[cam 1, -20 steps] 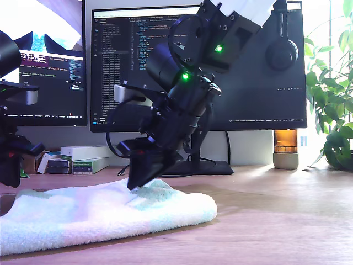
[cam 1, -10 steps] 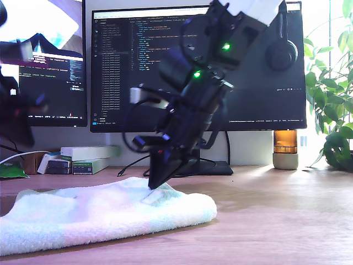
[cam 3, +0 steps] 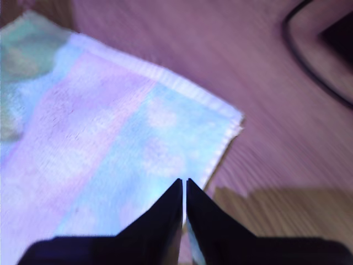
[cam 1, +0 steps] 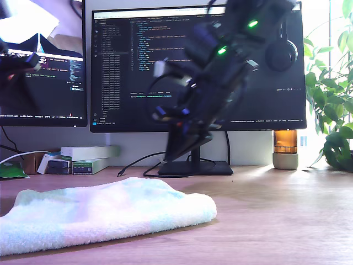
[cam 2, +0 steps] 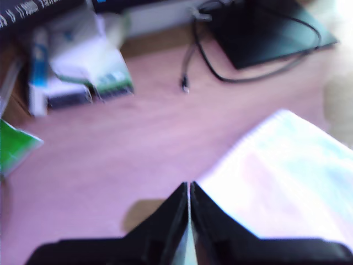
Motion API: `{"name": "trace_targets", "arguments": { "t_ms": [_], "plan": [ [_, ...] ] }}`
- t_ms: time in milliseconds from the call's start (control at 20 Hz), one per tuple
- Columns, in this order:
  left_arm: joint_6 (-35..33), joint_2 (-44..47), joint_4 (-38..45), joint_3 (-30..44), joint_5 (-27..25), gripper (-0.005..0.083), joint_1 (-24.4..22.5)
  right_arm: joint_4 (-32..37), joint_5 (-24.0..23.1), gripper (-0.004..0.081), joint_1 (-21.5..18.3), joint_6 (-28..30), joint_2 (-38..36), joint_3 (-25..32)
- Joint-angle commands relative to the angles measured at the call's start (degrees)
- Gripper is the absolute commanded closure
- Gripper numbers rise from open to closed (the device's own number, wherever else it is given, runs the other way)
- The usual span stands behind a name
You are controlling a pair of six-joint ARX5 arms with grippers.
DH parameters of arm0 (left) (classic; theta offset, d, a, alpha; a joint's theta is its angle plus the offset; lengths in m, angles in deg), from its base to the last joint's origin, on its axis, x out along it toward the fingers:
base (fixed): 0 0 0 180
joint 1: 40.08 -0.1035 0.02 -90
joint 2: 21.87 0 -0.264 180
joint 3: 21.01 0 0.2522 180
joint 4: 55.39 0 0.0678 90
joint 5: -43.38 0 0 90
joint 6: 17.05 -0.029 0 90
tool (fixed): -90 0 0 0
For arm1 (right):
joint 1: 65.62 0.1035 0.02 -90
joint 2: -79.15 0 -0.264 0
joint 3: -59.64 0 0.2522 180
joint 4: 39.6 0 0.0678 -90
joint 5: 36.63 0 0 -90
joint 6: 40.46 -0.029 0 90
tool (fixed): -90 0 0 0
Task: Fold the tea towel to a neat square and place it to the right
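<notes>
- Two grippers are hanging above the tea towel (cam 1: 107, 212), touching nothing.
- My first gripper (cam 2: 189, 190) and my second gripper (cam 3: 183, 187) are showing jaws pressed together, empty.
- The towel is lying folded on the surface (cam 1: 276, 221).

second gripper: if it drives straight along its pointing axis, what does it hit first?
Probably the towel. My second gripper, jaws shut, points down at its corner by the edge; depth is unclear, so it could land on bare table.

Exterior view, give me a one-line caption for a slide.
Folded tea towel lies on the wooden desk before two monitors while a blurred arm hangs above it, clear of the cloth.
</notes>
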Motion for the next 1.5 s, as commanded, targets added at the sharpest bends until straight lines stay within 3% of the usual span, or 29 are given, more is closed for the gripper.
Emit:
{"name": "trace_targets", "arguments": {
  "t_ms": [0, 200, 550, 750, 950, 1050, 1250, 1450],
  "plan": [
    [2.0, 2.3, 2.9, 4.4, 1.0, 0.0797, 0.2, 5.1, 0.3, 0.0780, -0.5, -0.3, -3.6, 7.1],
    [5.0, 7.8, 8.5, 11.3, 5.4, 0.0797, 0.2, 17.6, 0.5, 0.0780, -0.5, -0.7, -12.1, 20.9],
    [10.5, 17.2, 12.1, 19.8, 7.8, 0.0797, 5.1, 31.5, 10.9, 0.0781, -0.5, -4.4, -21.3, 38.4],
    [12.4, 20.0, 15.5, 22.9, 6.3, 0.0797, 12.2, 36.5, 13.5, 0.0781, -0.4, -8.0, -23.7, 43.4],
    [12.6, 19.5, 17.5, 23.3, 4.4, 0.0797, 18.0, 36.8, 13.5, 0.0781, -0.2, -6.5, -25.3, 44.0],
    [12.5, 17.5, 18.7, 23.3, 3.3, 0.0797, 19.5, 37.0, 13.2, 0.0780, 0.8, -2.0, -25.6, 44.0],
    [12.5, 10.3, 25.4, 23.3, 3.4, 0.0797, 20.3, 36.8, 12.6, 0.0778, 3.1, 13.8, -25.7, 43.5],
    [12.3, 1.5, 34.3, 23.3, 4.8, 0.0797, 21.1, 34.9, 6.1, 0.0638, 6.8, 28.5, -25.7, 42.7]
  ]
}}
